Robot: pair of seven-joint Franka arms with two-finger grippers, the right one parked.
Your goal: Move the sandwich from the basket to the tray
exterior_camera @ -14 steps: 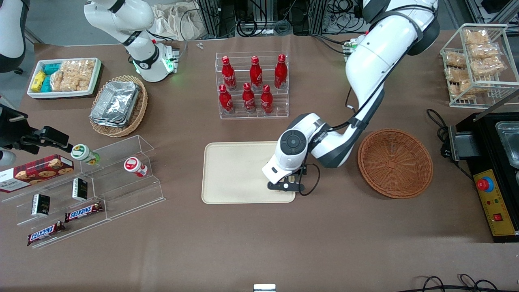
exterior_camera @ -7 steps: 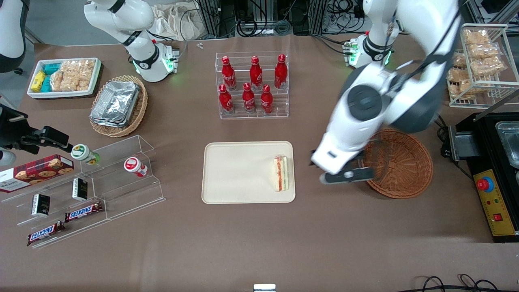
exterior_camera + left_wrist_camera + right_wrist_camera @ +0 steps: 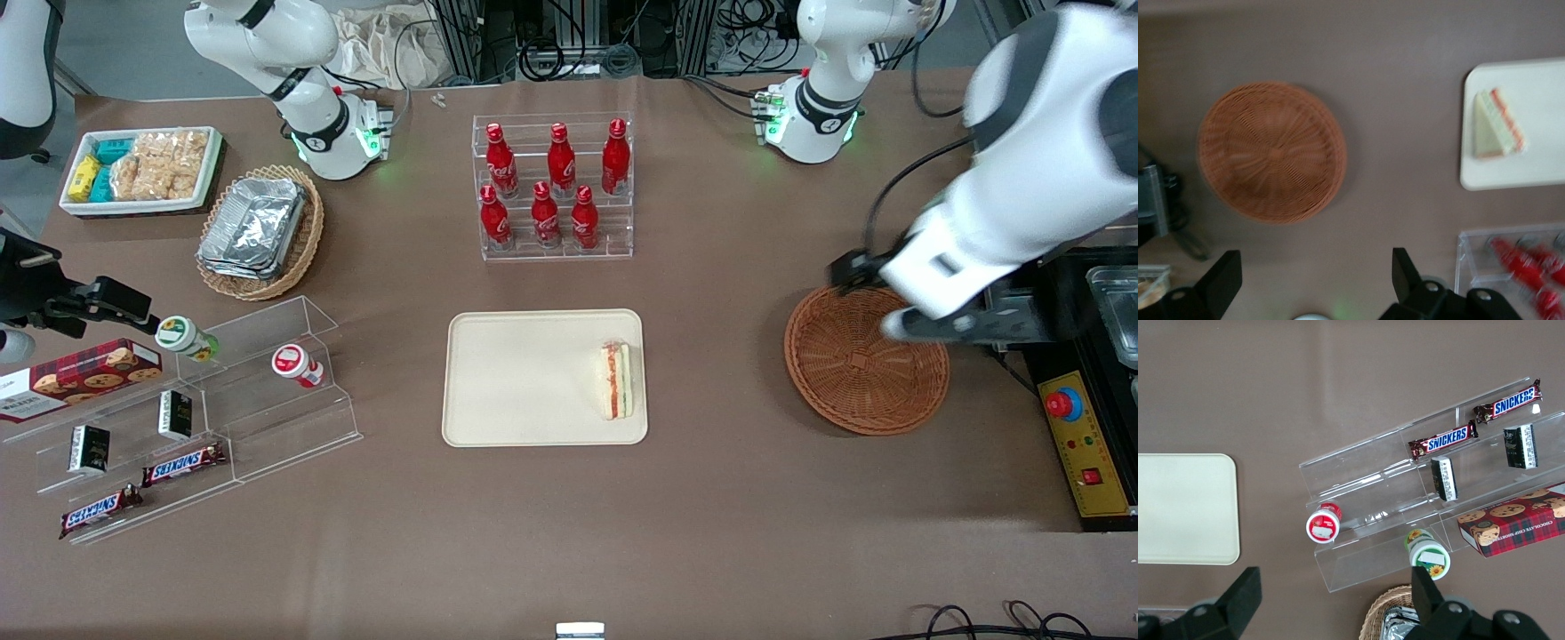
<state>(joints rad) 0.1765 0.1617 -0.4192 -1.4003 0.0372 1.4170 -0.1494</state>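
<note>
The sandwich [image 3: 615,380] lies on the cream tray [image 3: 524,373], at the tray's end nearest the basket, with its filling edge up. The reddish-brown wicker basket [image 3: 845,391] holds nothing. My left gripper [image 3: 916,307] hangs high over the basket's rim, toward the working arm's end of the table, open and empty. In the left wrist view the open gripper [image 3: 1313,270] shows with bare table between its fingers [image 3: 1401,270], well apart from the basket [image 3: 1271,152], the tray [image 3: 1538,160] and the sandwich [image 3: 1497,125]. The tray also shows in the right wrist view [image 3: 1185,509].
A clear rack of red bottles [image 3: 556,187] stands farther from the camera than the tray. A black machine [image 3: 1085,382] and a wire rack of snacks [image 3: 1040,133] stand beside the basket. A clear shelf [image 3: 204,400], a foil-filled tan basket [image 3: 262,231] and a white bin [image 3: 142,169] lie toward the parked arm's end.
My gripper let go of the sandwich on the tray, rose, and swung away over the basket toward the working arm's end. The sandwich stays on the tray.
</note>
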